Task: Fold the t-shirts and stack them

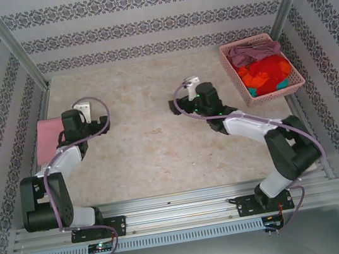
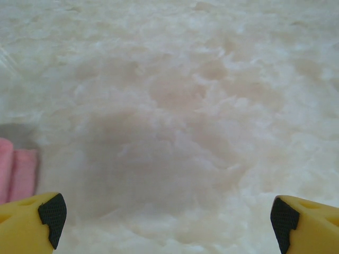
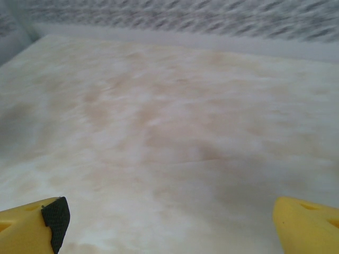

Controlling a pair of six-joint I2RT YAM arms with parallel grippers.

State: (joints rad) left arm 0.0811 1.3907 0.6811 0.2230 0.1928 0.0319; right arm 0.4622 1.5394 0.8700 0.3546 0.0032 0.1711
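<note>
Risk, basket pick: the mauve shirt (image 1: 251, 51), orange-red shirt (image 1: 264, 76) and teal shirt (image 1: 285, 82) lie bunched together in the basket (image 1: 233, 76) at 1 o'clock on the table (image 1: 155, 161). A pinch into that heap could lift two garments at once or drag the light basket along.
Risk, stack: the light pink t-shirt (image 1: 47, 140) lies folded at the table's 9 o'clock edge. The left arm is right beside it, so a sweeping move could nudge it out of shape or over the edge.
Risk, reach: the basket sits well apart from the left arm, so the pick probably falls to the right arm. A one-handed grab may bring the cloth out twisted.
Left arm pose: elbow folded back, with the wrist reaching toward 12 o'clock beside the pink shirt.
Left gripper (image 2: 167, 216): fingers spread wide and holding nothing, well above bare table. The shirt's pink folds show at 9 o'clock in its wrist view.
Right arm pose: stretched from its base toward 11 o'clock, with the wrist over the middle of the table.
Right gripper (image 3: 168, 216): fingers wide apart and empty, apparently tilted toward the back wall (image 3: 212, 18), though its height is hard to judge.
</note>
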